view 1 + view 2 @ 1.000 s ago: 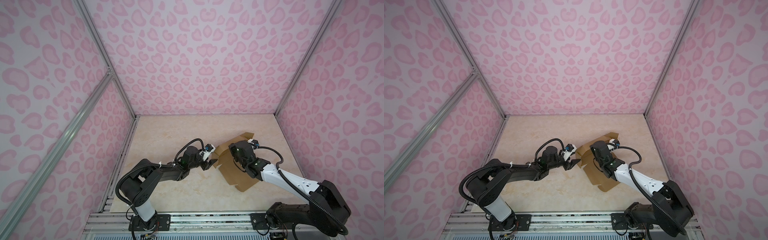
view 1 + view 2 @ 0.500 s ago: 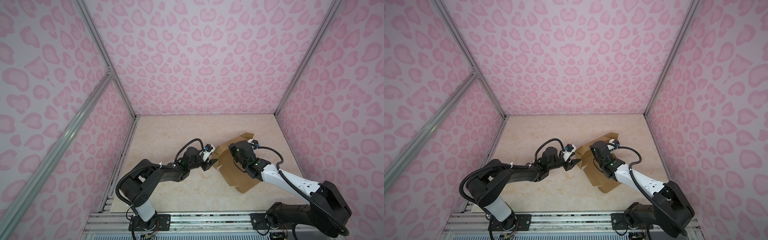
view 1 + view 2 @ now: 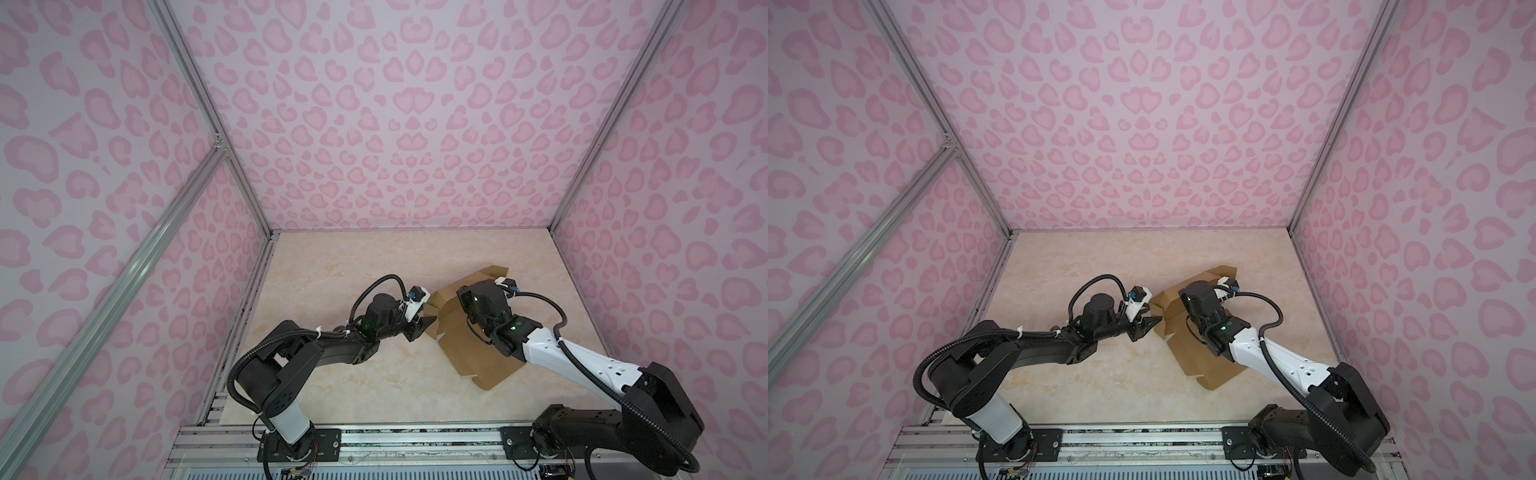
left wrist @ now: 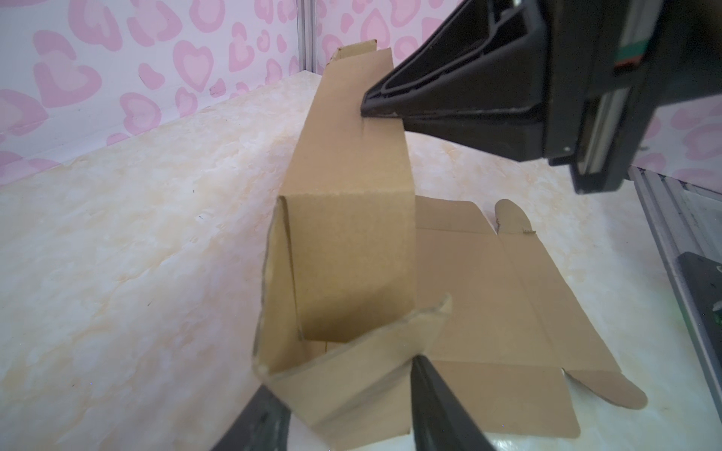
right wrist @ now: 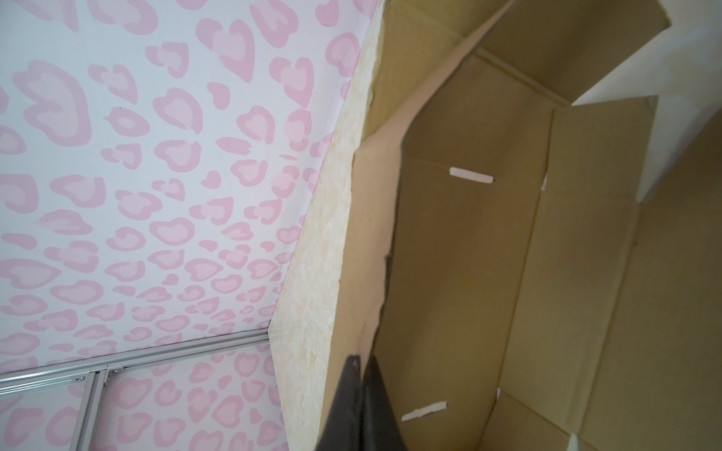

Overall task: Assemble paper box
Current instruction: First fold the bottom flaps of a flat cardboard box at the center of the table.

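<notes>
Your paper box (image 3: 473, 357) sits on the right half of the table (image 3: 332, 291), only part folded. The base panel (image 4: 488, 312) lies flat, and one long side wall (image 4: 351, 234) stands upright along its edge. That wall is up because your right gripper (image 4: 375, 113) has it, fingers clenched on the top edge. The right wrist view shows the same right gripper (image 5: 361, 371) nipped shut with the cardboard edge between its fingers. I read that as a holding job: let go and the crease would likely spring the wall back down.

Now your left gripper (image 4: 342, 375). It sits low at the wall's near end, jaws apart, one finger on either side of the small corner flap (image 4: 371, 351) hinged there. Nothing is grasped here yet, and you can't tell from these views whether a pad already touches the flap. The placement makes sense to me: that flap probably has to turn inward across the end of the base so an end panel can fold over it.

Two slots (image 5: 470, 175) show along a crease in the right wrist view, presumably for locking tabs. I'd call this early to middle: one wall up, the rest flat. Mind the flap's bent corner, because a crooked squeeze may crumple it rather than turn it on its crease.
</notes>
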Available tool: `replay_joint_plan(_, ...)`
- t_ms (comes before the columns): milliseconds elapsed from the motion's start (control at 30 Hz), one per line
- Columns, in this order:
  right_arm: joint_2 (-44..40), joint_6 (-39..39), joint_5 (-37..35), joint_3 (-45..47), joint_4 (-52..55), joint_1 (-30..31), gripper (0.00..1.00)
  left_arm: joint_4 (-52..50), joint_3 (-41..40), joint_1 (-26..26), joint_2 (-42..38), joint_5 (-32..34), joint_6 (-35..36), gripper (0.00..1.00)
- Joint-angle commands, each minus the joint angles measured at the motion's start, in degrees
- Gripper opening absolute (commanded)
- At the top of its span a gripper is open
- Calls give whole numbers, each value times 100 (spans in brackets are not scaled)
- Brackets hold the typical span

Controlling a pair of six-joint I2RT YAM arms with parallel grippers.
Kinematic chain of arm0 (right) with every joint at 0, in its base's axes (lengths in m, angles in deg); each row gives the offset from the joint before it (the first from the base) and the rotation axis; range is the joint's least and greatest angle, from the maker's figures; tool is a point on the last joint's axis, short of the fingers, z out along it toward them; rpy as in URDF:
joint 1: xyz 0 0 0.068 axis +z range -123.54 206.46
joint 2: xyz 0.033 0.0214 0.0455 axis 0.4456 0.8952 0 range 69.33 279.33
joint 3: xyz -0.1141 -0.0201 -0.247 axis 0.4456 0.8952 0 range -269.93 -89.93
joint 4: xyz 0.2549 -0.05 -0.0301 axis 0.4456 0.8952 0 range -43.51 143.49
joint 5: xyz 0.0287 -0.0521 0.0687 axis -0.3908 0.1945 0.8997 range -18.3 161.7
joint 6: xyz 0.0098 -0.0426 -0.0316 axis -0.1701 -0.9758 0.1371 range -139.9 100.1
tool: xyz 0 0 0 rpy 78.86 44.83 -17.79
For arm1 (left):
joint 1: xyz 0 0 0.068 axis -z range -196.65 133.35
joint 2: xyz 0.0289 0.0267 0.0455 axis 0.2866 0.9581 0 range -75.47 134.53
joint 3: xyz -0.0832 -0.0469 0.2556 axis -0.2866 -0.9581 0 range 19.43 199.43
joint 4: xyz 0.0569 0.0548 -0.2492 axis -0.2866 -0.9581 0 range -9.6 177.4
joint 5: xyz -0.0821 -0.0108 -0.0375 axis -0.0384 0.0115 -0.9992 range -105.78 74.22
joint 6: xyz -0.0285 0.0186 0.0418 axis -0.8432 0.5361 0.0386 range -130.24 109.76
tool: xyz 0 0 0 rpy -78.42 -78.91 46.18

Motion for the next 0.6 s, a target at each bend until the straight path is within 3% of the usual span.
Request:
replay_joint_plan(0, -7, -29, 78, -20, 166, 14, 0, 379, -31, 32, -69, -48, -162, 51)
replay_joint_plan(567, -1, 0, 55, -44, 131, 106, 0, 573, -67, 232, 46, 258, -367, 50)
